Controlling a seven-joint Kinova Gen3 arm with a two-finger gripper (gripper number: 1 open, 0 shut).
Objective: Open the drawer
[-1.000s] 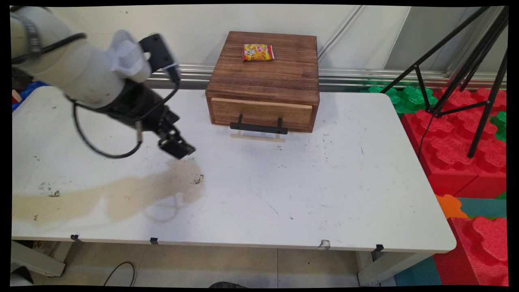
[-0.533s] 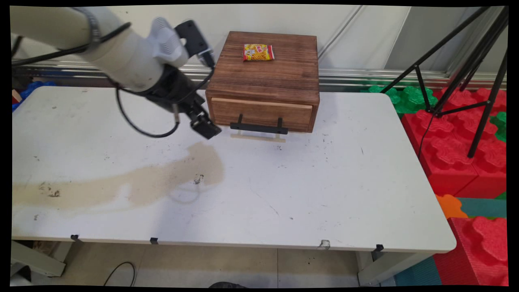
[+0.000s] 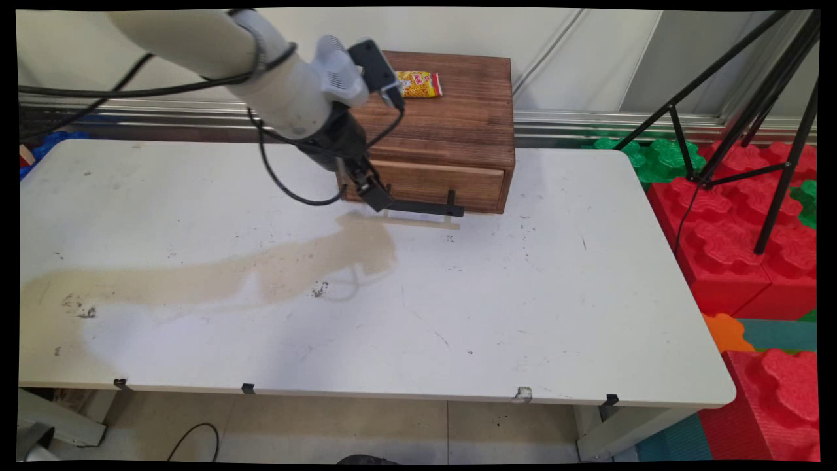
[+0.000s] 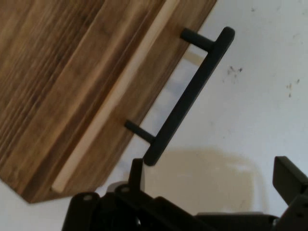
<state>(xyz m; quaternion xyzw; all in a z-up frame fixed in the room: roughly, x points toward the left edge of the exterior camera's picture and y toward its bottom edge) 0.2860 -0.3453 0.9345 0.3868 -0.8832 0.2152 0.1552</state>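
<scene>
A brown wooden box stands at the back of the white table; its single drawer looks pushed in. A black bar handle juts from the drawer front. My gripper hangs just off the handle's left end, well above the table. In the hand view the handle runs diagonally ahead, its near end close to one finger. The other finger stands wide apart, so the gripper is open and holds nothing. A red and yellow snack packet lies on the box's top.
A black tripod stands off the table's right side, over red foam blocks and green foam blocks on the floor. Black cables hang from the arm's wrist.
The arm has swung rightward and toward the back of the table, carrying the gripper from the left middle of the table up to the left end of the drawer handle.
</scene>
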